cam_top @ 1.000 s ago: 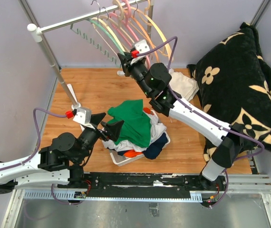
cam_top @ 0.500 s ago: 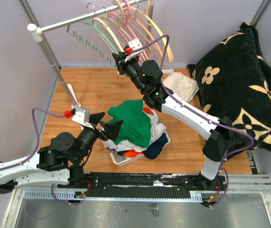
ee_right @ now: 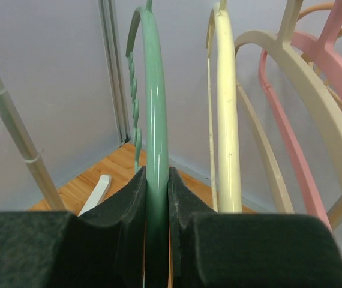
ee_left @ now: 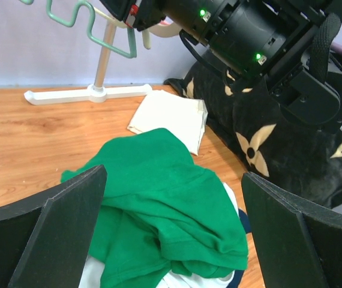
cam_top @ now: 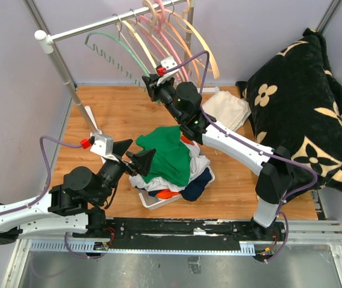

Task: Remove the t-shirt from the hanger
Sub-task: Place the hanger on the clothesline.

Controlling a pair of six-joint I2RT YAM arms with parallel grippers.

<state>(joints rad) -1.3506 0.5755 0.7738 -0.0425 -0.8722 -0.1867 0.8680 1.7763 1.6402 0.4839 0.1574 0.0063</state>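
Right tool [ee_right: 157, 198]: pressed together on the green hanger [ee_right: 155, 120]. Both black pads sit flat against the hanger's arm, one on each side. The overhead view places this tool high at the back of the cell, just below the rail [cam_top: 105, 23].

Green hanger: hooked on the rail at the left end of the row and tilted out from the others. Its visible arm is bare plastic, with a wavy bar beneath it. To its right hang a cream hanger [ee_right: 226, 108], a beige hanger [ee_right: 315, 90] and a pink hanger [ee_right: 291, 132], none of them touched by the tool.

Left tool [cam_top: 134, 154]: spread wide and holding nothing. It is held well above the left edge of the clothes pile, and its two fingers point toward the heap. They do not touch the fabric.

Green t-shirt [cam_top: 168, 153]: crumpled on top of a mixed pile of white, navy and orange garments in a white basket [cam_top: 150, 203]. The basket stands near the middle of the wooden tabletop [cam_top: 117, 114]. The shirt lies well apart from the green hanger.

Other items: a folded cream cloth [cam_top: 230, 108] lies flat on the tabletop behind the pile. A black flower-patterned blanket [cam_top: 303, 96] is heaped against the right wall, just beside the cloth.
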